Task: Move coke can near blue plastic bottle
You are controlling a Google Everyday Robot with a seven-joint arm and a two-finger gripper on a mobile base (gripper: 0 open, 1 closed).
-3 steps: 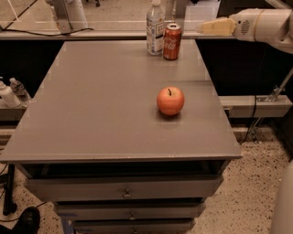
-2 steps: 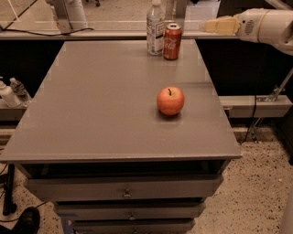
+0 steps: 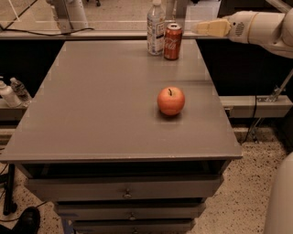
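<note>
The red coke can [image 3: 172,41] stands upright at the far edge of the grey table [image 3: 91,114]. It is right beside the clear plastic bottle [image 3: 156,28] with the white cap and label, on the bottle's right and nearly touching it. My gripper [image 3: 207,28] hangs to the right of the can, at about the can's top height. It is a short gap away, holds nothing and points left toward the can. The white arm [image 3: 261,25] reaches in from the right edge.
A red-orange apple [image 3: 171,101] sits right of the table's middle. Drawers [image 3: 126,188] are below the tabletop. Small bottles [image 3: 13,91] stand on a low ledge off the table at left. A white machine base [image 3: 68,13] stands behind the far left corner.
The gripper has barely shifted beside the can. The can, bottle and apple have not moved.
</note>
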